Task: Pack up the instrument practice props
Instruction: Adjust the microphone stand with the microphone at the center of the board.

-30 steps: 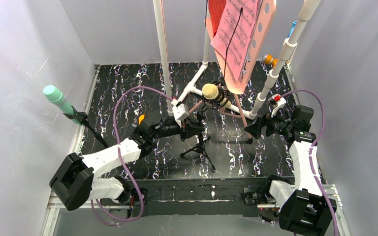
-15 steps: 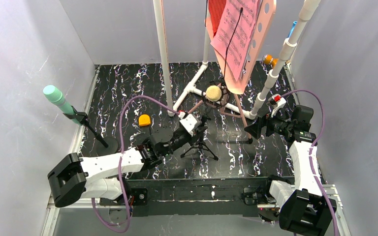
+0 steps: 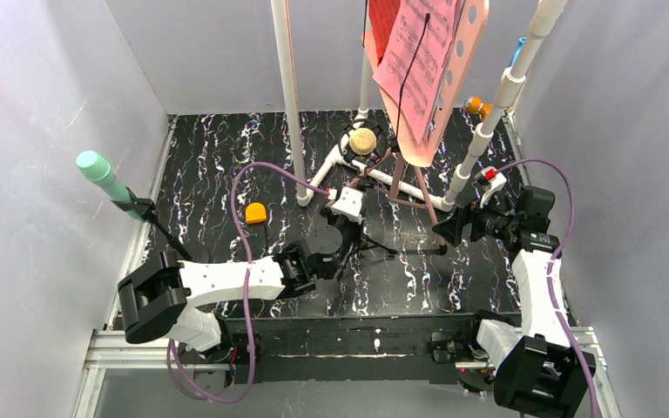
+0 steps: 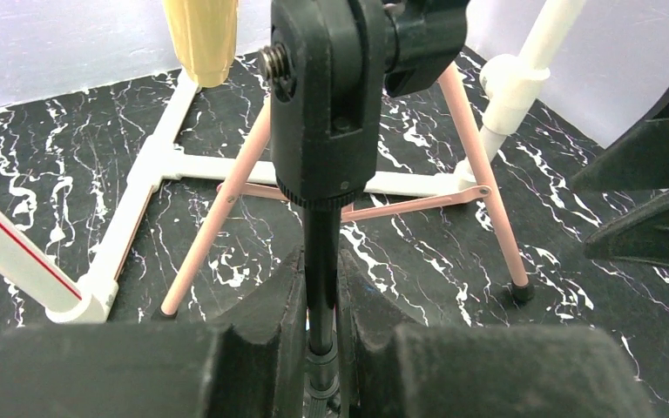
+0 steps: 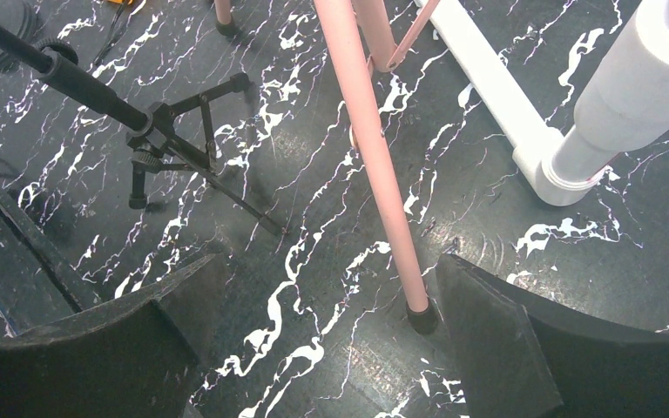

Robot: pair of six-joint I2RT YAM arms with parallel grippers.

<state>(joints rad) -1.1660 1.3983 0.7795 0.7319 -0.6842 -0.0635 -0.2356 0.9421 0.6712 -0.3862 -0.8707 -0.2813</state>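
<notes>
My left gripper (image 4: 320,272) (image 3: 351,233) is shut on the thin black pole (image 4: 320,244) of a small tripod stand. That stand's clamp head (image 4: 340,96) carries the yellow microphone (image 4: 200,35) (image 3: 363,140), which leans toward the back. The pink music stand (image 3: 453,52) rises at the back, with pink sheet music (image 3: 414,52) and a red folder (image 3: 383,26) on it. One pink tripod leg (image 5: 375,157) stands between the fingers of my open right gripper (image 5: 327,266) (image 3: 446,231), close to the right one and not gripped. The mint-green microphone (image 3: 96,168) stands on its own stand at the left wall.
The white pipe frame (image 3: 289,87) (image 5: 505,104) stands on the dark marbled floor round the music stand's legs. An orange object (image 3: 255,213) lies left of centre. The black tripod feet (image 5: 183,148) spread left of my right gripper. Grey walls close in on both sides.
My left arm has swung to the right and forward with the pole in its grip. The yellow microphone has tipped away toward the back. My right arm has stayed still.
</notes>
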